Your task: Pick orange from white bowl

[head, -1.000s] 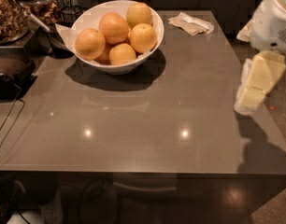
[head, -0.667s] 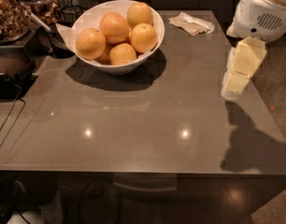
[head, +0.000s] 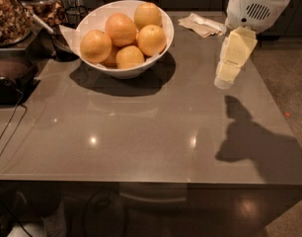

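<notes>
A wide white bowl [head: 163, 36] stands at the back left of the grey table [head: 141, 127] and holds several oranges [head: 120, 29]. My gripper [head: 226, 78] hangs from the white arm [head: 257, 6] at the upper right, above the table's right part. It is well to the right of the bowl and touches nothing. It holds nothing that shows.
A crumpled pale napkin [head: 201, 23] lies at the table's back, just left of the arm. Dark containers with snacks [head: 13, 14] and a dark appliance [head: 10, 78] crowd the left edge. A cable [head: 8, 132] runs over the table's left side. The table's right edge borders the floor.
The arm and gripper have moved left and toward the back of the table, closer to the bowl. The bowl and oranges have not moved.
</notes>
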Motion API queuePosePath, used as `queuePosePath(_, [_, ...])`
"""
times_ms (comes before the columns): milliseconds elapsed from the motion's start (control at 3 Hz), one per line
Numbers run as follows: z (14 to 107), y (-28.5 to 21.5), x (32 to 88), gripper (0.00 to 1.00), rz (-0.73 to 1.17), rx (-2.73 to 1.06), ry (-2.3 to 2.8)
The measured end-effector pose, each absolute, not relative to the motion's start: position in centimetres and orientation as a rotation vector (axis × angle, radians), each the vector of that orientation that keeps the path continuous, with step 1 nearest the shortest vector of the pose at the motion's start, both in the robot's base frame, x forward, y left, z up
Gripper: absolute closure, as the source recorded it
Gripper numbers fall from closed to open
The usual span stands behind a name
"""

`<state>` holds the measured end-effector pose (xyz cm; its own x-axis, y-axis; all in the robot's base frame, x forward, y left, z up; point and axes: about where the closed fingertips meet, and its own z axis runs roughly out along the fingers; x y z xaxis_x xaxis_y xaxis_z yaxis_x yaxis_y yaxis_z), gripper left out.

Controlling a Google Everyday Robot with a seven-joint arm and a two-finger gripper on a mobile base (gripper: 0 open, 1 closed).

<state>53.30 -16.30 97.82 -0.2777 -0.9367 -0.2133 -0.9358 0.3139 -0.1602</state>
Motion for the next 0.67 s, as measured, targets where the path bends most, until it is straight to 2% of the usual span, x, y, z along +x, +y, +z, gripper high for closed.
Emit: queuePosePath(667, [99.6,-13.7,58.5,0.00,-0.003,-1.725,2.200])
